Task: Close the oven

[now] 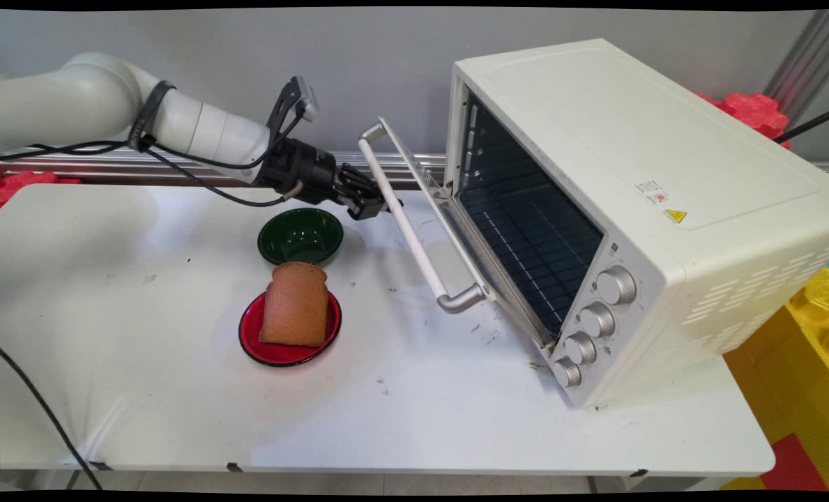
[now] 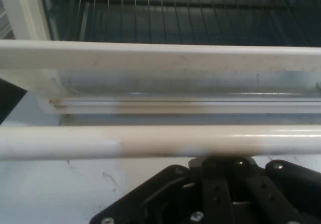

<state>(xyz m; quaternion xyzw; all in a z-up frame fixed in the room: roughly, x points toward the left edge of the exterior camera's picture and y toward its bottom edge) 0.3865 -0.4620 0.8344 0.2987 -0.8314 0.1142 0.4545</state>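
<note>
My gripper [image 1: 378, 203] is right up against the far part of the white bar handle [image 1: 404, 223] of the toaster oven's door [image 1: 449, 261]. The door hangs partly open, tilted outward from its bottom hinge. In the hand view the handle [image 2: 160, 141] runs straight across just above my black linkage [image 2: 220, 189], with the door's glass edge [image 2: 175, 83] and the dark wire rack [image 2: 175, 13] beyond it. The cream oven [image 1: 630, 139] stands at the table's right, and its cavity shows nothing but the rack.
An empty dark green bowl [image 1: 300, 236] sits just below my gripper. In front of it, a brown bread loaf [image 1: 295, 303] rests on a red plate [image 1: 255, 343]. Knobs [image 1: 599, 319] line the oven's front. Red and yellow blocks [image 1: 797, 390] lie past the table's right edge.
</note>
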